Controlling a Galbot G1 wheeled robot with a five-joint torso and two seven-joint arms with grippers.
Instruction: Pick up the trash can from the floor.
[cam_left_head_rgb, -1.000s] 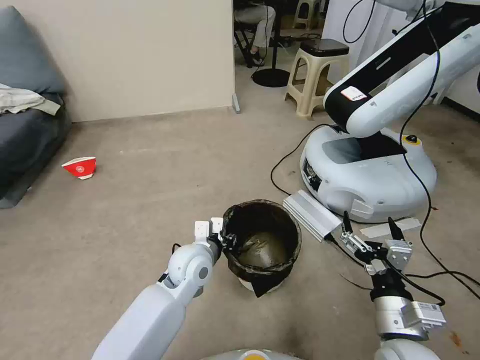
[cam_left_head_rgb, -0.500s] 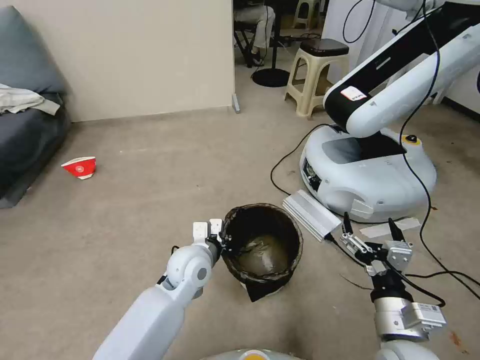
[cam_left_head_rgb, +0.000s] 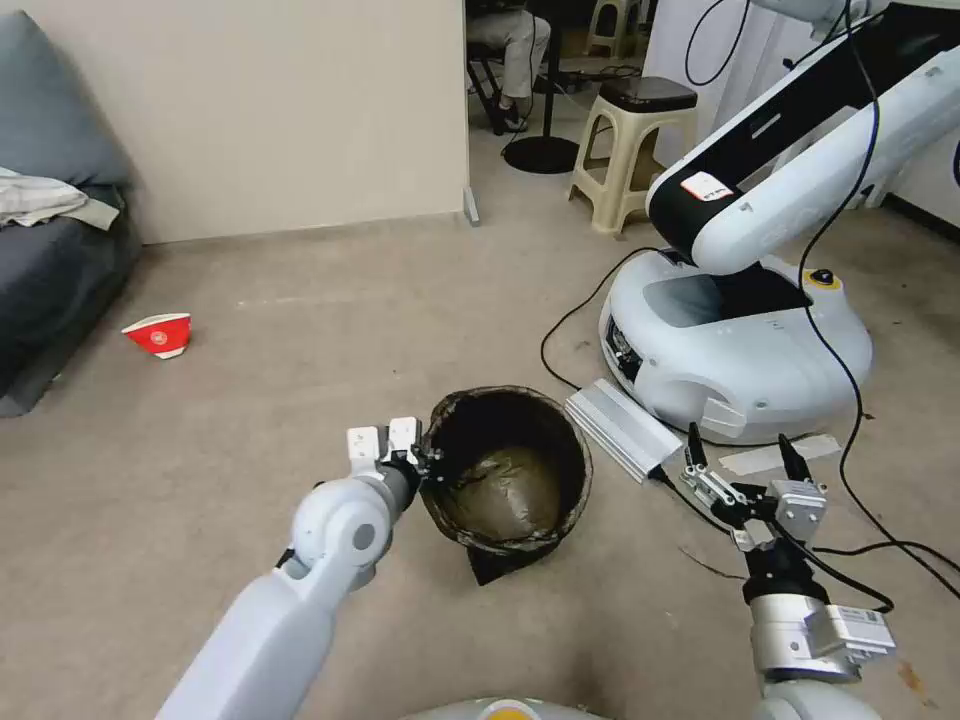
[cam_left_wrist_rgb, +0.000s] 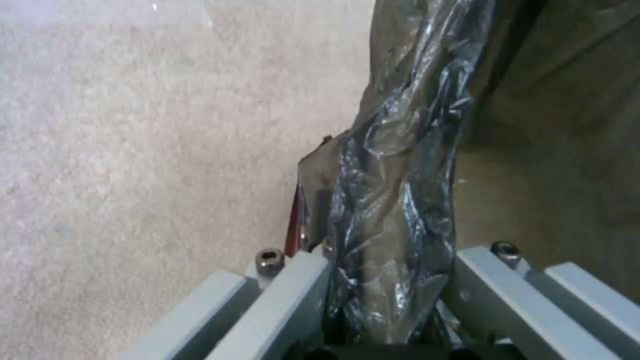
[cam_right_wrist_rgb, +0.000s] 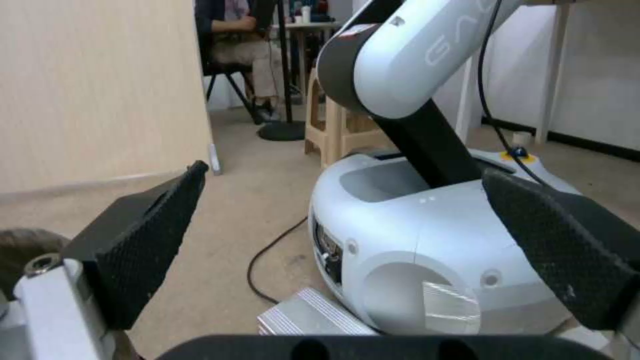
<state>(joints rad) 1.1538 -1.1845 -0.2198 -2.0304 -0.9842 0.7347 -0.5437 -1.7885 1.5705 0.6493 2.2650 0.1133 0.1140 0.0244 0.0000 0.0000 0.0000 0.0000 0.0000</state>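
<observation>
Left wrist view: the jaws of the left gripper are shut at the rim of the trash can, with at most the thin film of the crinkled bag pinched between them. Head view places the left gripper at the near-left rim, and the trash can appears tilted, its mouth leaning toward the camera; whether the base touches the floor cannot be told.

Assessment: the can looks light and thin-walled, likely empty apart from the bag. The plastic liner is soft and slippery, so a one-sided rim hold may slip on the film or let the can swing. The rim beside the present hold is the sensible grip point.

Right gripper hangs apart from the can with jaws spread wide, holding nothing.

Clearance: open floor lies left and ahead. A ribbed metal box sits just beside the can on the right, with black cables and another robot's base beyond. A red bowl lies well apart.
</observation>
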